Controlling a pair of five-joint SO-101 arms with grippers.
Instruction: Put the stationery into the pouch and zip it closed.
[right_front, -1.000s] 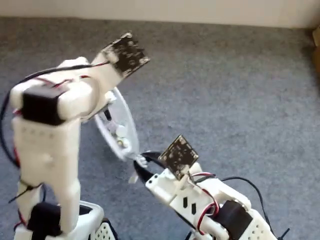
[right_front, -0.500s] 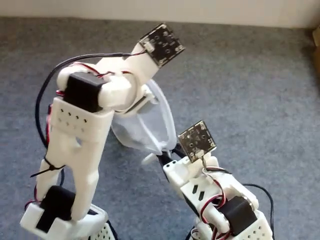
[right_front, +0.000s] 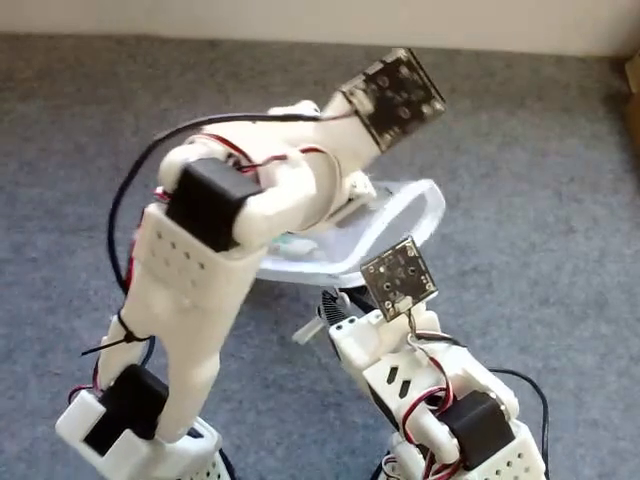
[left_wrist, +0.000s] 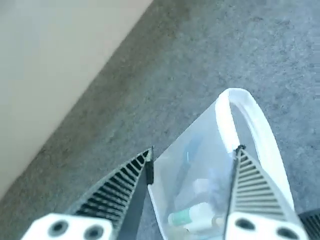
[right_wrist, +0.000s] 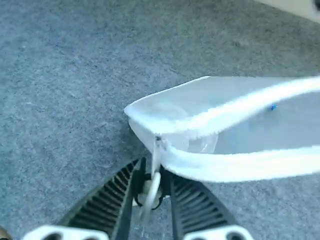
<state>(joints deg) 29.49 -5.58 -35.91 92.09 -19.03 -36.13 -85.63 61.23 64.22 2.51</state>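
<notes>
The translucent white soft pouch with a white fabric zip band (right_front: 405, 210) is held by the right claw. It lies roughly flat and appears raised off the grey carpet (right_front: 520, 150) beneath it. The stationery (left_wrist: 196, 216) is inside the pouch. Pale rounded items, one with a teal end, show through the pouch wall, together with a thin blue item. Their exact types cannot be determined.

The left claw (left_wrist: 195, 150) straddles the pouch across its width. Its two ribbed fingers (left_wrist: 250, 190) are open near opposite edges of the pouch, so the claw is spread wide and not clamped on the pouch body. The rest of the pouch extends beyond the fingertips to a rounded end.

The right claw (right_wrist: 152, 172) is at one corner of the pouch, where the zip band ends. Its jaws are almost closed, with only a narrow gap between them. They pinch the small white zipper pull (right_wrist: 150, 189), which hangs from the slider (right_wrist: 157, 141) at that corner. Whether the zip is run shut along its whole length cannot be determined.

In the high view, the white left arm (right_front: 230, 230) crosses over the pouch and covers part of it. The white right arm (right_front: 430, 390) stands on the near side of the pouch. A beige wall (right_front: 300, 18) runs along the far side of the pouch, at the edge of the carpet.
</notes>
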